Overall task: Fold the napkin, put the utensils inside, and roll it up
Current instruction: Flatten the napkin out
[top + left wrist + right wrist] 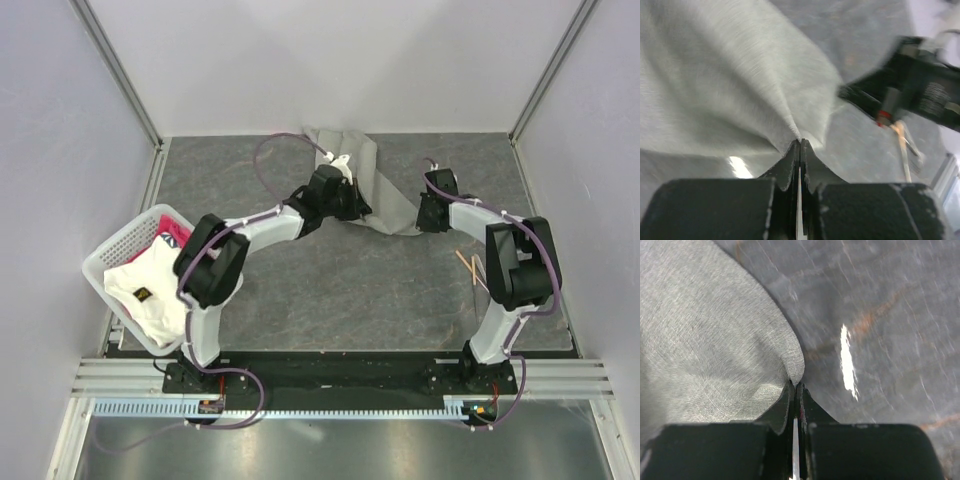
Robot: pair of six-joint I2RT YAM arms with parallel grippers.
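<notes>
The grey-green napkin (375, 190) lies bunched and stretched at the back middle of the table. My left gripper (358, 208) is shut on its near left edge; in the left wrist view the cloth (730, 75) fans out from the closed tips (800, 142). My right gripper (424, 222) is shut on the near right corner; in the right wrist view the napkin (705, 335) is pinched at the tips (795, 386). The utensils (472, 270), thin metal cutlery, some with wood-coloured handles, lie on the table at the right beside the right arm, and show blurred in the left wrist view (903, 150).
A white basket (112, 253) at the left holds a white cloth (150, 290) and a pink cloth (172, 228). Metal frame posts and walls enclose the dark grey table (330, 290).
</notes>
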